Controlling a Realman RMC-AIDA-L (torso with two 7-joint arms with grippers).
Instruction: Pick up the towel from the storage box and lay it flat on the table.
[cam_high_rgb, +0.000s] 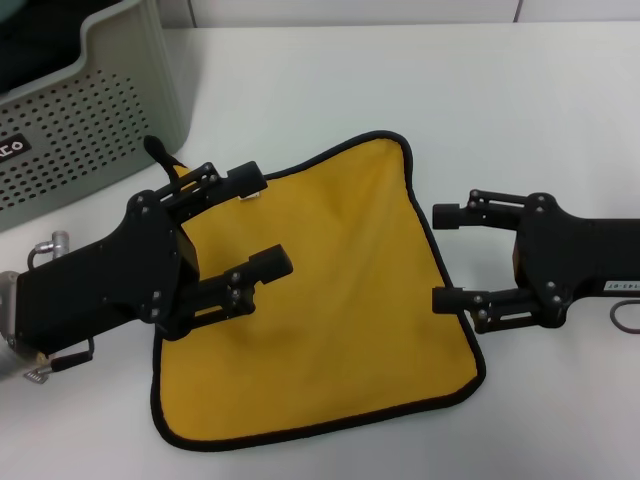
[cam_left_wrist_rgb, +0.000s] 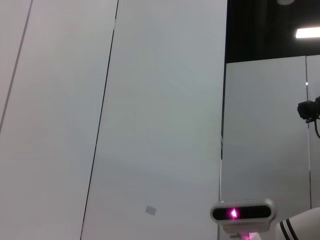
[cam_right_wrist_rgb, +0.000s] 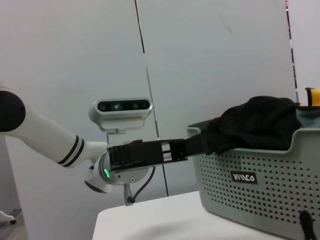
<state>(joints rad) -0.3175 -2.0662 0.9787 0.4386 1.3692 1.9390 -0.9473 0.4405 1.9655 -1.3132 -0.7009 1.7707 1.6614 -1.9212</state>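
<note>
The towel (cam_high_rgb: 340, 300) lies spread on the white table (cam_high_rgb: 400, 80), mustard-yellow side up, its black piped edge showing all round. A small white label (cam_high_rgb: 250, 197) sits at its back edge. My left gripper (cam_high_rgb: 258, 222) is open and empty over the towel's left edge. My right gripper (cam_high_rgb: 445, 256) is open and empty at the towel's right edge. The grey storage box (cam_high_rgb: 80, 110) stands at the back left; it also shows in the right wrist view (cam_right_wrist_rgb: 255, 175). The left wrist view shows mostly walls.
In the right wrist view a dark cloth (cam_right_wrist_rgb: 255, 122) is heaped in the box, and my left arm's gripper (cam_right_wrist_rgb: 145, 152) shows beside it. The towel's far left corner (cam_high_rgb: 160, 152) curls up slightly near the box.
</note>
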